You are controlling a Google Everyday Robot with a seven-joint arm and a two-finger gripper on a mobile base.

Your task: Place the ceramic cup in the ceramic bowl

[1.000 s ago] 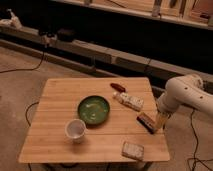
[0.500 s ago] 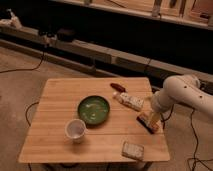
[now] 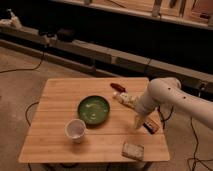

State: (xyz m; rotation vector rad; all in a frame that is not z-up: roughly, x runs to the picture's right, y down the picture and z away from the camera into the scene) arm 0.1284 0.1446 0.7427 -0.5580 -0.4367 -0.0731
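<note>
The white ceramic cup (image 3: pixel 75 130) stands upright on the wooden table (image 3: pixel 60 95), near its front left. The green ceramic bowl (image 3: pixel 93 109) with a dark rim sits just behind and right of the cup, near the table's middle. My gripper (image 3: pixel 136 123) hangs from the white arm (image 3: pixel 162 92) over the right part of the table, right of the bowl and well apart from the cup. It holds nothing that I can see.
A snack packet (image 3: pixel 124 98) and a small red item (image 3: pixel 117 86) lie behind the gripper. A dark bar (image 3: pixel 151 124) lies at the right edge, a pale packet (image 3: pixel 133 149) at the front right corner. Cables run across the floor; a low shelf stands behind.
The arm has swung left, carrying the gripper from beyond the table's right edge to over the table, closer to the bowl. Cup and bowl have not moved.
</note>
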